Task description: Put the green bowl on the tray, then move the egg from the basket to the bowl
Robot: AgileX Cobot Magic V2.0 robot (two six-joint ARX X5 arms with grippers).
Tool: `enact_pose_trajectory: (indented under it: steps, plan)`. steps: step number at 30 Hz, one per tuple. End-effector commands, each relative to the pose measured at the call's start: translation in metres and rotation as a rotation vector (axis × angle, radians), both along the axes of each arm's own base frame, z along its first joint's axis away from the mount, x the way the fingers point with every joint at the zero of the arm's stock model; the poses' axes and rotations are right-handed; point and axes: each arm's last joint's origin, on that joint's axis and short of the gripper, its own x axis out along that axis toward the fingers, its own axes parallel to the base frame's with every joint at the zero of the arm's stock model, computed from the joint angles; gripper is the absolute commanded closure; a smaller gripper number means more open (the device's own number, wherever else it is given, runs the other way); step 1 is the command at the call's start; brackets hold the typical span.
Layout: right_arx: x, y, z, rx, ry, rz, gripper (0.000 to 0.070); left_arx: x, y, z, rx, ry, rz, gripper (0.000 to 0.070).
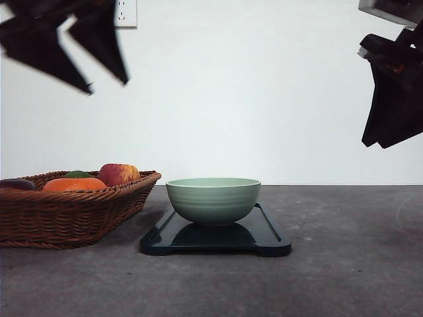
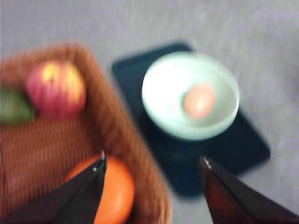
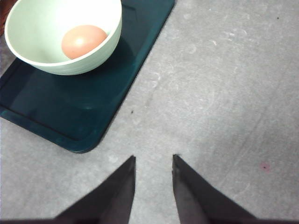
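Observation:
The green bowl (image 1: 213, 199) stands upright on the dark tray (image 1: 268, 239) at the table's middle. The brownish-pink egg (image 3: 83, 41) lies inside the bowl (image 3: 56, 28), also visible as the egg (image 2: 199, 101) in the blurred left wrist view. The wicker basket (image 1: 73, 214) sits to the left of the tray. My left gripper (image 1: 107, 84) hangs high above the basket, open (image 2: 152, 161), nothing between its fingers. My right gripper (image 1: 375, 144) is raised at the far right, away from the tray (image 3: 60, 116); its fingertips (image 3: 153, 157) stand a narrow gap apart over bare table.
The basket (image 2: 42, 154) holds a red-yellow apple (image 1: 119, 174), an orange fruit (image 1: 74, 184), a green item (image 1: 77, 174) and a dark item (image 1: 16, 184). Grey tabletop (image 1: 344, 264) stretches to the right of the tray. A white wall with a socket (image 1: 125, 13) stands behind.

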Motion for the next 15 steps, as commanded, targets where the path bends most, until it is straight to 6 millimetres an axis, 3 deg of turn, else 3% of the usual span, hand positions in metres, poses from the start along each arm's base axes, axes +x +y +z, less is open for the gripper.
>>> enact_pose_trajectory:
  steps: [1, 8, 15]
  plan:
    - [0.001, 0.001, 0.001, 0.008, -0.005, -0.007, 0.0548, -0.006, 0.004, -0.006, -0.016, 0.011, 0.018, 0.0309]
    - [0.001, 0.001, 0.001, 0.008, -0.005, -0.007, 0.0548, -0.027, 0.023, -0.037, -0.027, 0.066, 0.074, 0.0309]
    - [0.000, 0.001, 0.000, 0.010, 0.015, 0.002, 0.0548, -0.031, 0.025, -0.043, -0.006, 0.109, 0.083, 0.0309]
